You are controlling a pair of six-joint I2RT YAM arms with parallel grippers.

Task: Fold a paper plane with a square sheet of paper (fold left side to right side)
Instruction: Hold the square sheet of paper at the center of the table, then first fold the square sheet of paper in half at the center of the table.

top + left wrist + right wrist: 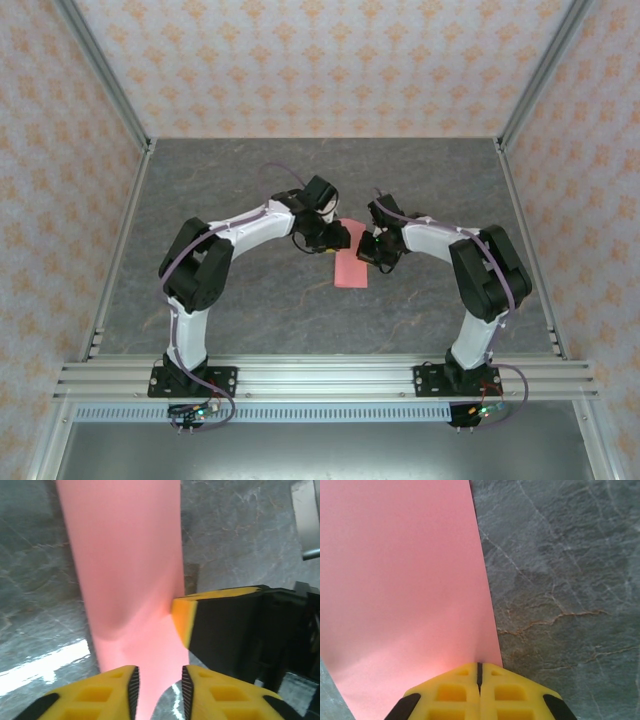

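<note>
Two grippers meet the square sheet of paper (351, 268), a narrow strip on the table (250, 310). The left gripper (160, 680) holds its fingers slightly apart over one end. The right gripper (479, 672) has its fingers pressed together at the sheet's edge.

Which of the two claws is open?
The left claw: its fingers stand apart over the paper; the right claw has them pressed together.

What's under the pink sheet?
The grey marbled table shows right up to the edges of the square sheet of paper. The patch beneath is covered, as is any lower folded layer. The shut right pincer touches its edge.
</note>
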